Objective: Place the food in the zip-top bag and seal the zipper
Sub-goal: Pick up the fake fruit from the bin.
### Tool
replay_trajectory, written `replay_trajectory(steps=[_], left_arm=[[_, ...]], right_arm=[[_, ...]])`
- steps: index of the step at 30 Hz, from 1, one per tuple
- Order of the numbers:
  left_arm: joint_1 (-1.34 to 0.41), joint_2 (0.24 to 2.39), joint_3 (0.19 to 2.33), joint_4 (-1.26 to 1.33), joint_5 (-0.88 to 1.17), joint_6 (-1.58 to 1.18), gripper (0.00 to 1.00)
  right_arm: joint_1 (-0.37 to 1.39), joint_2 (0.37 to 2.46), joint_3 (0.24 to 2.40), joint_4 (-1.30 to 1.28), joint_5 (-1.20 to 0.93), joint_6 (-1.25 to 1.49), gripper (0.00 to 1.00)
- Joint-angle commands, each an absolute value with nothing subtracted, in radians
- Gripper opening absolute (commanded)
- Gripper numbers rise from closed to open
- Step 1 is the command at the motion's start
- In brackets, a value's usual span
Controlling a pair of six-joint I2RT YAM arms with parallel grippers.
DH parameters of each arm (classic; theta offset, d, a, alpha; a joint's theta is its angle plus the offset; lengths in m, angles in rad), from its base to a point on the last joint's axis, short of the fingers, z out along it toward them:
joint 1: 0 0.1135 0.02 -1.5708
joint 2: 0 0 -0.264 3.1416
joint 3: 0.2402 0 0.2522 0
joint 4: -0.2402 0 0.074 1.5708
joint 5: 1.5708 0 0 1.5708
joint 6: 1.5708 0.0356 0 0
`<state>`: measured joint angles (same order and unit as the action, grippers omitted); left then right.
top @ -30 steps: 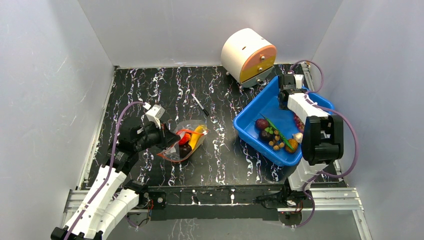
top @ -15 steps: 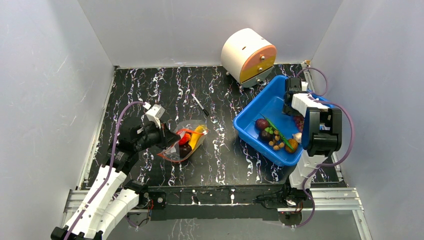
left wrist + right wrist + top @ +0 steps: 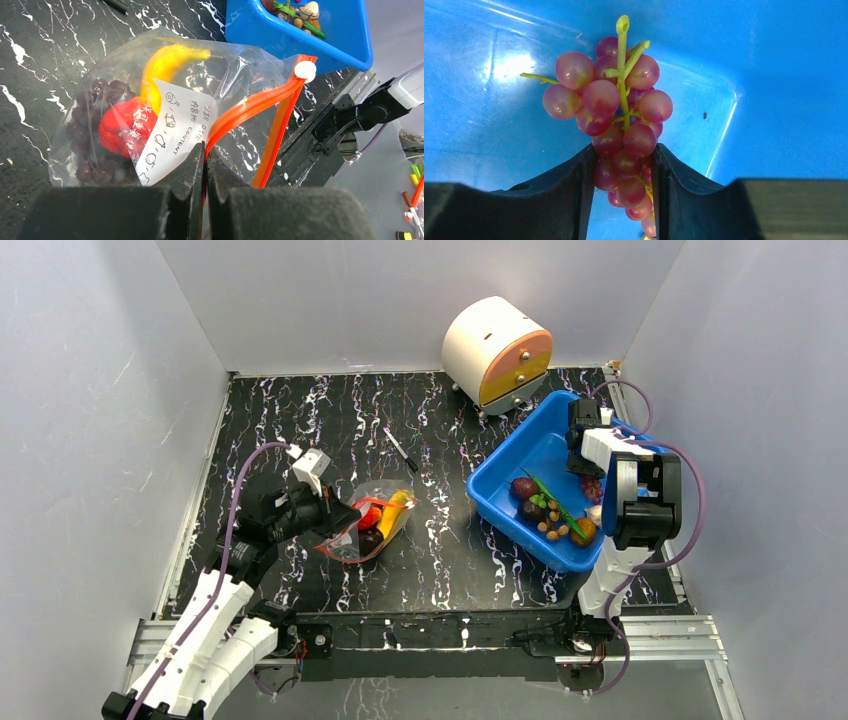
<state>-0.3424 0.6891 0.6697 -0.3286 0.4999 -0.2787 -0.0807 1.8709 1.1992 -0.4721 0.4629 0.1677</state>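
The clear zip-top bag (image 3: 377,527) lies left of centre, mouth open. In the left wrist view the bag (image 3: 235,75) holds a yellow banana (image 3: 165,62), a red round fruit (image 3: 125,130) and dark grapes (image 3: 87,110). My left gripper (image 3: 343,521) is shut on the red-orange zipper strip (image 3: 255,102) by the white label; it also shows in the left wrist view (image 3: 205,150). My right gripper (image 3: 588,468) is down in the blue bin (image 3: 500,480). Its jaws (image 3: 620,165) press both sides of a pink-red grape bunch (image 3: 616,100).
The bin also holds a dark round fruit, green stems and small brown pieces (image 3: 550,515). A black pen (image 3: 401,450) lies behind the bag. A white and orange drum (image 3: 497,355) stands at the back. A white slider (image 3: 301,70) sits on the zipper's far end.
My right gripper has moved from the bin's far rim down into the bin's right side, onto the grape bunch. The left gripper and bag have not moved.
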Motion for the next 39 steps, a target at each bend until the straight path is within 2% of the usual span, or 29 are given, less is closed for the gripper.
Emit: replay_trajectory(steps=[1,14,21,31,39], left_arm=[[-0.344,0.671,0.672,-0.322,0.491,-0.264,0.00],[-0.344,0.674,0.679,-0.305,0.479,-0.312,0.00],[-0.344,0.699,0.717,-0.284,0.458,-0.363,0.00],[-0.345,0.841,0.846,-0.249,0.481,-0.391,0.00],[-0.344,0.967,0.981,-0.208,0.458,-0.394,0.00]], right_arm=[[-0.082,1.841,1.189,-0.460,0.408,0.201,0.36],[0.010,1.667,1.182,-0.539,0.391,0.245,0.26],[0.084,1.556,1.194,-0.578,0.412,0.252,0.27],[0.194,1.384,1.279,-0.644,0.410,0.260,0.27],[0.202,1.311,1.332,-0.690,0.409,0.244,0.27]])
